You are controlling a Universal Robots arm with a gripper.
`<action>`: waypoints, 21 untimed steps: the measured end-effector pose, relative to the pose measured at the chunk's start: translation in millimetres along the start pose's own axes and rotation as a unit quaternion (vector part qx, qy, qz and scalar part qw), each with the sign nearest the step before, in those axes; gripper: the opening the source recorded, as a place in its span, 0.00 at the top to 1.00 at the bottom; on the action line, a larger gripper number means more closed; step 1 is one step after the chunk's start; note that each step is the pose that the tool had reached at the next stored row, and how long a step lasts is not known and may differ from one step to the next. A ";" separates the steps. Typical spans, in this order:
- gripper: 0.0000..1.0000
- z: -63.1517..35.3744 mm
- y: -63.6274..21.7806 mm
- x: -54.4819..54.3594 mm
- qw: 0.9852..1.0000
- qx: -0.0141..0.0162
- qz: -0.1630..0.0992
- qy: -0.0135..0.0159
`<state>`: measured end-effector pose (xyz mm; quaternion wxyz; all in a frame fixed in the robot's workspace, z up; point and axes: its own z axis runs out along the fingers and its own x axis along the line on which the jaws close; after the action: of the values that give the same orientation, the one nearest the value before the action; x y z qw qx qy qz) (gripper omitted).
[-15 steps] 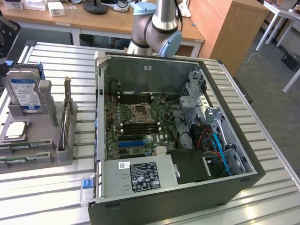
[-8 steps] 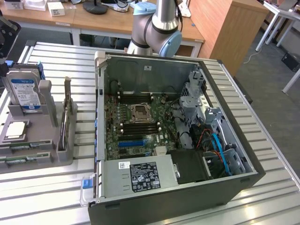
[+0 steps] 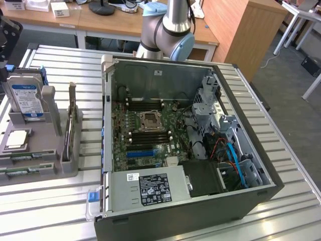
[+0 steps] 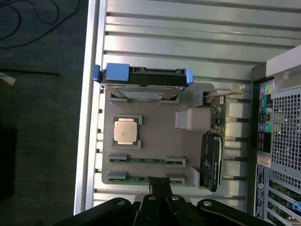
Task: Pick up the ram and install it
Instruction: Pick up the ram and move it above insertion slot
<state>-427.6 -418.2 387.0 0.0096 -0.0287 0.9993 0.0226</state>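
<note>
- Backed by wooden desks (image 3: 115, 25) along the far side
- Floored in grey carpet (image 3: 281, 85)
- Flanked at the exterior view's right by white table legs (image 3: 285, 31)

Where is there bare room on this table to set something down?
The ribbed metal table is bare between the grey plastic parts holder and the near edge, and on the exterior view's right of the open black computer case. Both are crowded.

The arm (image 3: 165, 32) is made of smooth silver-grey tubes and rounded joint housings, each capped in pale blue plastic. The gripper (image 4: 159, 181) is matt black, with angular linkage bars pinned by small, round, bright-headed screws.
</note>
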 end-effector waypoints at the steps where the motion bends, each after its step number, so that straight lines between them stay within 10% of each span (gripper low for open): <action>1: 0.90 0.1 0.0 0.0 1.000 0.000 -0.009 0.000; 11: 0.90 0.6 0.0 0.0 0.995 -0.002 -0.099 0.004; 21: 0.90 1.2 -0.1 0.0 0.982 -0.004 -0.189 0.008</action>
<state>-427.6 -418.2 385.8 0.0052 -0.2174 0.9758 0.0240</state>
